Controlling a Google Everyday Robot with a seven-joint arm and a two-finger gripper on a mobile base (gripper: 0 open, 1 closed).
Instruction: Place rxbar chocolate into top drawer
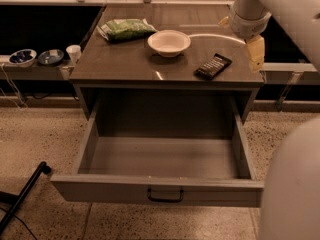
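The rxbar chocolate [213, 66], a small flat black bar with white lettering, lies on the counter top near its front right corner. The top drawer [100, 188] is pulled wide open below the counter and nothing shows inside it; its dark handle [165, 196] sits at the centre of the front panel. My gripper [256, 56] hangs from the white arm at the upper right, just right of the bar and slightly above the counter's right edge, apart from the bar.
A white bowl [169, 42] and a green crinkled snack bag [125, 28] sit further back on the counter. Small bowls [22, 57] and a cup [73, 52] stand on a low shelf at the left. A black pole [22, 196] lies on the floor at the lower left. My white body [292, 184] fills the lower right.
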